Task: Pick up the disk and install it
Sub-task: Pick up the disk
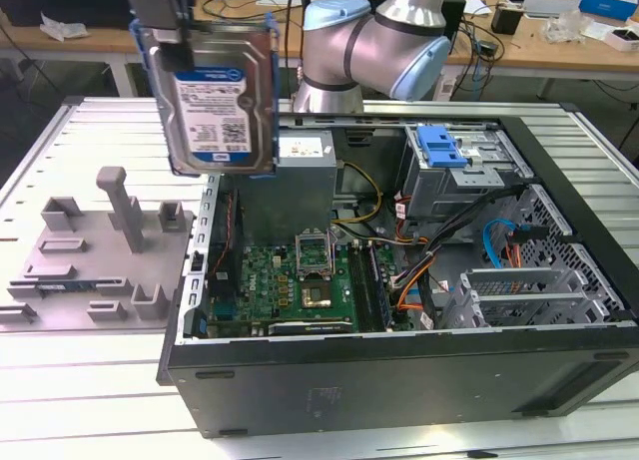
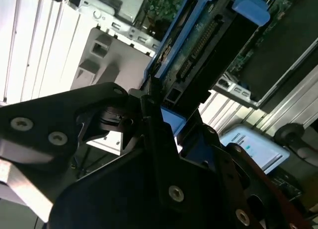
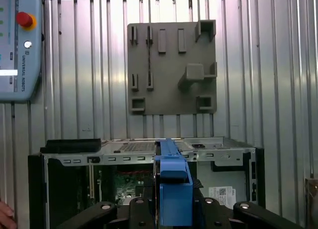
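Now we note the gripper (image 2: pixel 169 117) clamped on the disk (image 1: pixel 222 91). In the second wrist view its black fingers (image 2: pixel 156 139) press against the blue frame's edge. The disk hangs upright in the air, label towards the exterior camera, above the open computer case (image 1: pixel 399 380) at its wall on the exterior view's left. The motherboard (image 1: pixel 290 280) lies below it. Beside the case a grey fixture plate (image 1: pixel 90 250) rests on the slatted table (image 1: pixel 60 380), and the arm (image 1: pixel 379 41) stands behind.
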Motion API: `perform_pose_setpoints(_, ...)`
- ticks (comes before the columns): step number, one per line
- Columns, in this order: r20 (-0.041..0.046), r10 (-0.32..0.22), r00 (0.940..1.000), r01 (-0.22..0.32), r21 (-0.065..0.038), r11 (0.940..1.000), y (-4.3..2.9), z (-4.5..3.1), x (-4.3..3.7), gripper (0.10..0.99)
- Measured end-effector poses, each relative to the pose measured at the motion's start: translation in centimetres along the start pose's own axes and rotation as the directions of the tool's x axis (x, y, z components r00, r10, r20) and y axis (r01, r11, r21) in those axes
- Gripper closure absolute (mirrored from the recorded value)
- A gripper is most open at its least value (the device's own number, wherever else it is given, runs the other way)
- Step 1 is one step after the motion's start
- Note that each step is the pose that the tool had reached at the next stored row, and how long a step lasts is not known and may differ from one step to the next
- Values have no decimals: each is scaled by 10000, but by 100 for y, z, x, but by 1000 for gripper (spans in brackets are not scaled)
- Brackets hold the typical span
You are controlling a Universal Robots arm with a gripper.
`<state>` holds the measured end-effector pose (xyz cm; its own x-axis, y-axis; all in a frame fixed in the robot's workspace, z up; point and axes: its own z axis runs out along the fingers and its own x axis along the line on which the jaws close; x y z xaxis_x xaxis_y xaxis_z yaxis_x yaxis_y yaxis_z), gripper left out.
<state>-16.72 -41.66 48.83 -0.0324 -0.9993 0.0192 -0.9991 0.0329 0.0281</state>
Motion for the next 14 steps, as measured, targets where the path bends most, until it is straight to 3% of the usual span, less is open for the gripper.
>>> perform_pose_setpoints(3, 1, 0, 10000, 0, -6, 10000, -259, -5, 87, 722)
perform_pose_setpoints(8, 0, -2, 10000, 2, -18, 10000, -556, -12, 193, 722)
perform_pose_setpoints(14, 0, -3, 10000, 3, -35, 10000, -838, -17, 306, 722)
